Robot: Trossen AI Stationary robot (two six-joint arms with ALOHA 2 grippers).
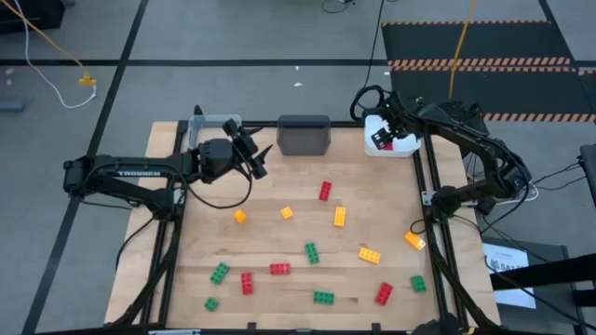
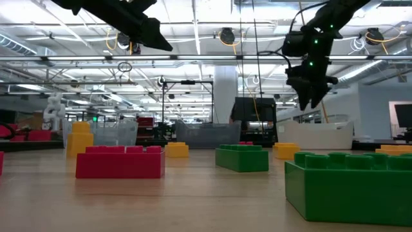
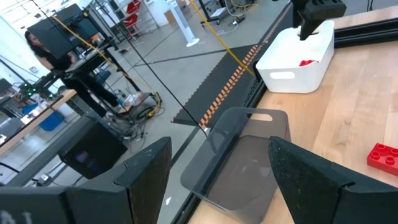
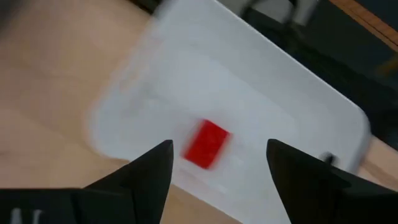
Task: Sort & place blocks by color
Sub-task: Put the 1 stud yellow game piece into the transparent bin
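Risk first: red studded plastic brick [image 4: 206,144] seen blurred below the right end effector [image 4: 219,163], inside the white rectangular plastic bin [image 4: 298,93] at the far right corner of the pale wooden desk [image 1: 279,242]. Could bounce or land tilted against a wall if released from this height; judged unlikely to escape, given the bin's walls. Lifting away too low could clip the bin's rim and shift it.

Right end effector: fingers spread wide, holding nothing, touching nothing, hanging directly over the white bin.

Left end effector [image 3: 214,171]: fingers also wide apart, empty, raised above the desk near the far left, facing the dark grey translucent bin [image 3: 239,155] at the far edge's middle. Clear bin [image 1: 216,124] at the far left corner.

Remaining blocks scattered over the desk: red ones [image 1: 325,191], green ones [image 1: 312,252] and yellow-orange ones [image 1: 340,217], none touching either arm. Much sorting judged left. One orange brick [image 1: 414,240] close to the right frame rail: awkward to grasp, fingers may strike the rail.
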